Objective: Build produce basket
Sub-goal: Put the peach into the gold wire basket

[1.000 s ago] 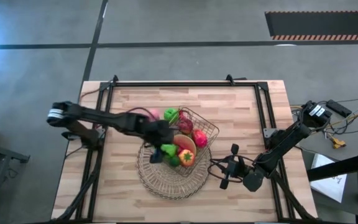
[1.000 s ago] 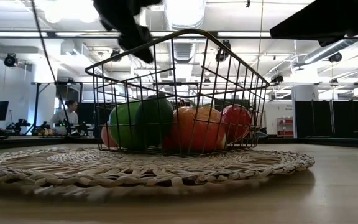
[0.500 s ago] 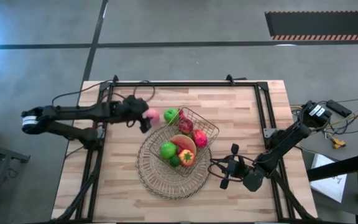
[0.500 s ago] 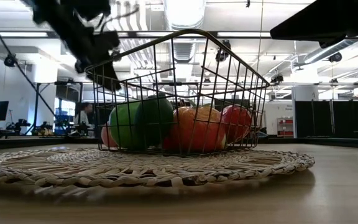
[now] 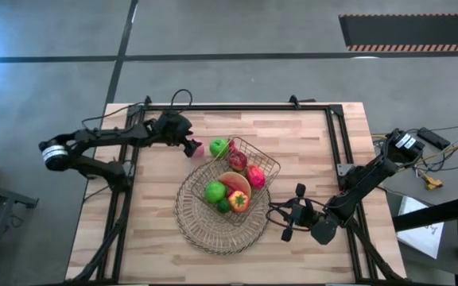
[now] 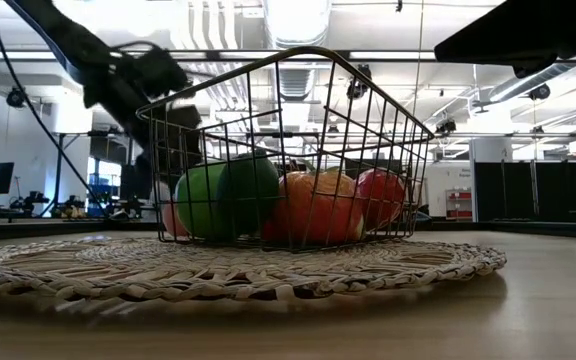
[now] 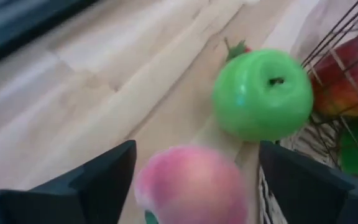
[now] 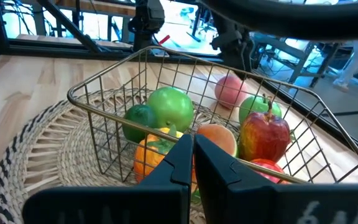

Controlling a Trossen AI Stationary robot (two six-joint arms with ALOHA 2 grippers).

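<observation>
Your work surface is a light butcher-block table [image 5: 308,151] with a black frame around its edges. Lying directly on it you have the round woven mat [image 5: 205,230] near the middle, which carries the wire basket [image 5: 265,163], and, just off the mat's far left edge, a pink peach [image 5: 198,148] and a green apple [image 5: 219,147] sitting close beside each other on the bare wood. From the left wrist view you can see that apple [image 7: 263,94] right next to the basket's wires.
</observation>
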